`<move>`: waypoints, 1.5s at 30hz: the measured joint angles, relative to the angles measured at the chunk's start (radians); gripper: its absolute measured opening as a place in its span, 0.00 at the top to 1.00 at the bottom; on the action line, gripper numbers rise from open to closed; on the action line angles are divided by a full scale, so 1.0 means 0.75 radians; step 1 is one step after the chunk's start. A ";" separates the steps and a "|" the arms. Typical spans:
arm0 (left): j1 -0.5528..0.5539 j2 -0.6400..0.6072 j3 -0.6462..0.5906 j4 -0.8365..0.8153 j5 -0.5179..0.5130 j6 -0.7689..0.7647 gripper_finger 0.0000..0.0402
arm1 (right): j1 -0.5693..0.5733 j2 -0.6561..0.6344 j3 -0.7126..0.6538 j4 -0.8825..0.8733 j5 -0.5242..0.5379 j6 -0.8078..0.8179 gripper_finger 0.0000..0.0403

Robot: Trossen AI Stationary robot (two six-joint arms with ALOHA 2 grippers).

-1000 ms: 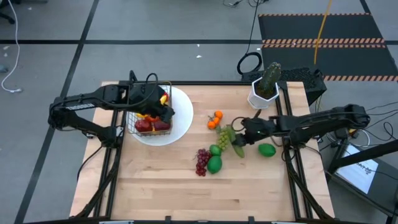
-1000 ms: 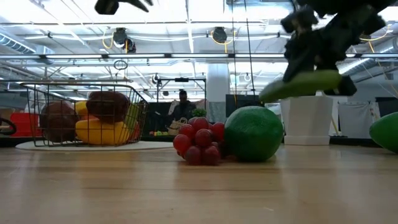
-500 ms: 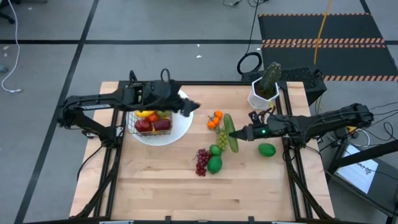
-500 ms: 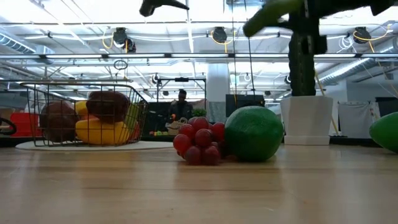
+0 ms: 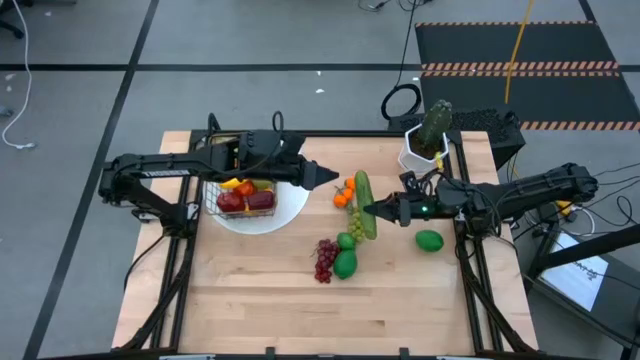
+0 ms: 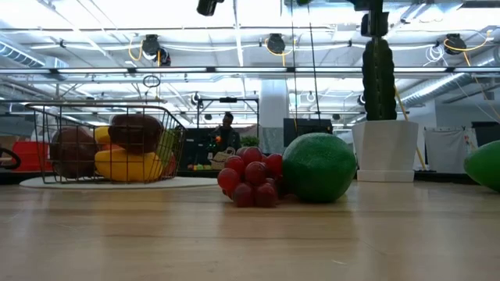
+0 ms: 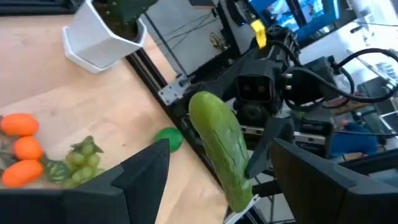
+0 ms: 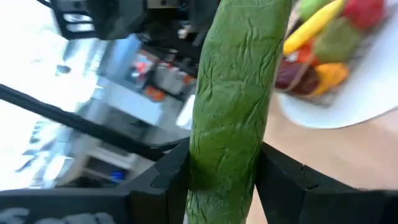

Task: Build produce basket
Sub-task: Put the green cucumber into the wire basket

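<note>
Since a second ago my left hand has left the basket and swung out past the plate's rim toward the oranges, its fingers now spread apart and holding nothing. My right hand has lifted the cucumber off the tabletop; the fingers are clamped on its lower end, and it stands nearly upright just beyond the oranges. From my left wrist, the cucumber hangs right between my two open fingers, but farther off. The basket sits on the plate with apples, a banana and other produce inside. Beyond the oranges, away from the basket, lie green grapes, red grapes, two limes and a pear.
</note>
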State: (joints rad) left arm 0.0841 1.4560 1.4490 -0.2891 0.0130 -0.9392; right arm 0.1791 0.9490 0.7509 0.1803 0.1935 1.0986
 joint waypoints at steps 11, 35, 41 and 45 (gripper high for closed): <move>0.000 0.014 0.001 0.091 0.029 -0.078 0.21 | -0.005 0.052 0.156 -0.139 0.063 -0.165 0.63; -0.010 0.273 0.002 0.520 0.068 -0.127 0.21 | -0.048 0.083 0.157 -0.116 0.059 -0.180 0.63; -0.010 0.314 0.000 0.559 0.134 -0.157 0.32 | -0.049 0.084 0.157 -0.115 0.058 -0.184 0.63; -0.010 0.311 0.001 0.559 0.153 -0.146 0.43 | -0.048 0.083 0.157 -0.111 0.055 -0.191 0.63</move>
State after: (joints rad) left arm 0.0769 1.6889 1.4494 0.1299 0.1279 -1.0484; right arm 0.1429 1.0115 0.8684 0.0967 0.2344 0.9550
